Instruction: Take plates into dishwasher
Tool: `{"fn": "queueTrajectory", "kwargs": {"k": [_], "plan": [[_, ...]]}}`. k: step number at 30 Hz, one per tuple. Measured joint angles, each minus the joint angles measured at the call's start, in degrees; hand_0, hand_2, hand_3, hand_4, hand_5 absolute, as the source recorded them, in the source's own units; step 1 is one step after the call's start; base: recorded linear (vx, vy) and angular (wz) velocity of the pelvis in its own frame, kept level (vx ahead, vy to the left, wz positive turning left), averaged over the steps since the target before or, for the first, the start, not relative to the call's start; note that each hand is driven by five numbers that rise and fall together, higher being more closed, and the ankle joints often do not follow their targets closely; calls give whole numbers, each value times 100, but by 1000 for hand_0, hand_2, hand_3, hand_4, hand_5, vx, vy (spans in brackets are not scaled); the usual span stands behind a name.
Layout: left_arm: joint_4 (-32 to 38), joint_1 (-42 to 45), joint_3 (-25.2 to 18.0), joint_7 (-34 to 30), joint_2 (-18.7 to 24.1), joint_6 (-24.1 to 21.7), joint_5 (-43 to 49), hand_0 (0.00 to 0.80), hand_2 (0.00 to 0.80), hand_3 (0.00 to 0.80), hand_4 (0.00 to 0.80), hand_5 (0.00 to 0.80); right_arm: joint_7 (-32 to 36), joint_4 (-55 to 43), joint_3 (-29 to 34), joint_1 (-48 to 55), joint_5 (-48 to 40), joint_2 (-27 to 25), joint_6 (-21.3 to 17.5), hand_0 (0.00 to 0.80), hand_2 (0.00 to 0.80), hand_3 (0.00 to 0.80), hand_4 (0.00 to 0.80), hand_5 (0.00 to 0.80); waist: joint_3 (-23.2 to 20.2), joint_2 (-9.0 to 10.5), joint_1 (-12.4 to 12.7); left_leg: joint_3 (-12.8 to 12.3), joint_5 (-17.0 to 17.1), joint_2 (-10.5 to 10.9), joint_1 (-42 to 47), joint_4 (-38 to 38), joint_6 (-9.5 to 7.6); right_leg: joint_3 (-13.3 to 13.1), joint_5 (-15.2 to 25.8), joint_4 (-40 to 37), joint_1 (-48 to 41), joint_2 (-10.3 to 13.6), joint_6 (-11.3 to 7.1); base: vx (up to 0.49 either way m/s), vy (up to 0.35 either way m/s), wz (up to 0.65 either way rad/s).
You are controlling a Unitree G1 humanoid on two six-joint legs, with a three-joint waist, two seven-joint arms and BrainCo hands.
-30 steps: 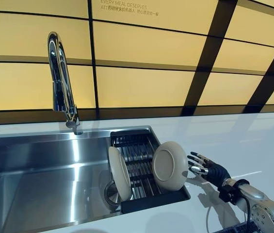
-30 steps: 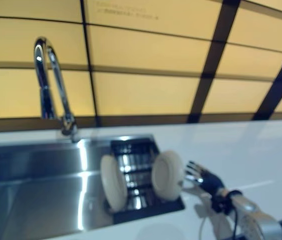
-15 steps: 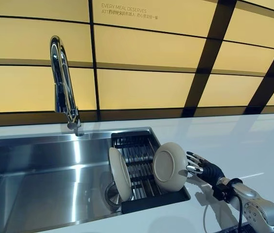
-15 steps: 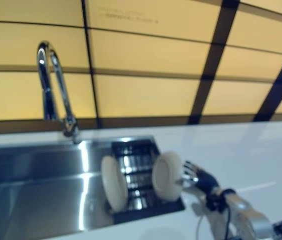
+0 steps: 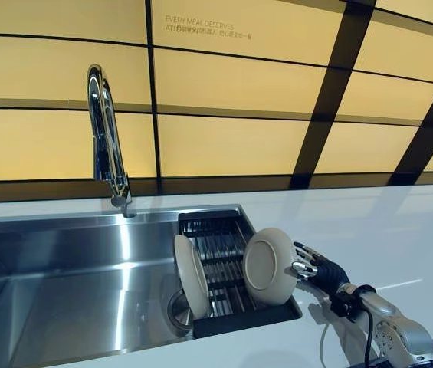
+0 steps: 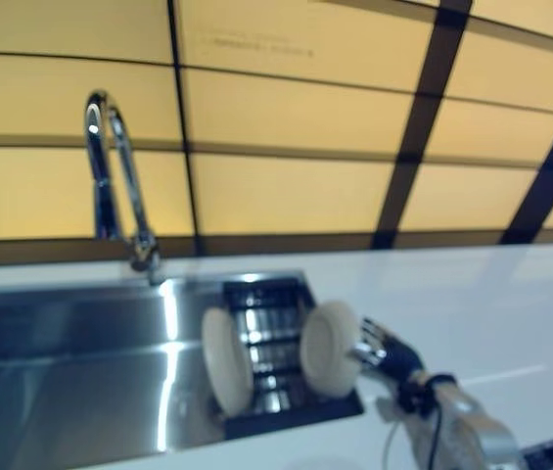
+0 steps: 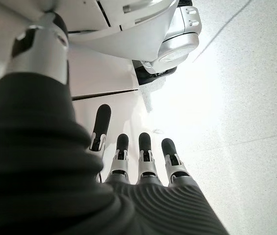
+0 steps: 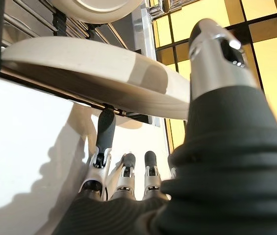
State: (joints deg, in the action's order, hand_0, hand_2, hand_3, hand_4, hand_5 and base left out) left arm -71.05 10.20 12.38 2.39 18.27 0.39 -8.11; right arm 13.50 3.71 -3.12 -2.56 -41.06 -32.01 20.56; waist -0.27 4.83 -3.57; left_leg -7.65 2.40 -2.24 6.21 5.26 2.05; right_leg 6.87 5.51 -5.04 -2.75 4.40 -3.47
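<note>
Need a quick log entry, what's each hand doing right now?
Left hand: open, holding nothing, down away from the sink.
Right hand: open, fingers straight, at the right plate, not gripping it.

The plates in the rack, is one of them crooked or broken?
Neither looks broken. Both plates stand on edge in the black rack over the sink. The right hand reaches toward the nearer one, fingers open.

Sink point(image 5: 17, 230) cut off at left.

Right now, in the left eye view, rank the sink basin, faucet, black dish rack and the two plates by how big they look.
1. sink basin
2. black dish rack
3. faucet
4. right plate and left plate: about alike; the left stands edge-on, so I won't rank them.
</note>
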Motion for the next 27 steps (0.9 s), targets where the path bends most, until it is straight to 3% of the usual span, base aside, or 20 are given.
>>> {"fn": "queueTrajectory", "kwargs": {"k": [27], "plan": [[17, -5, 113, 40, -12, 41, 60, 0, 0, 0, 0, 0, 730, 695, -203, -172, 220, 324, -597, 0, 0, 0, 0, 0, -128, -49, 23, 86, 4, -13, 28, 0, 3, 123, -11, -2, -92, 2, 17, 2, 1, 1]]}}
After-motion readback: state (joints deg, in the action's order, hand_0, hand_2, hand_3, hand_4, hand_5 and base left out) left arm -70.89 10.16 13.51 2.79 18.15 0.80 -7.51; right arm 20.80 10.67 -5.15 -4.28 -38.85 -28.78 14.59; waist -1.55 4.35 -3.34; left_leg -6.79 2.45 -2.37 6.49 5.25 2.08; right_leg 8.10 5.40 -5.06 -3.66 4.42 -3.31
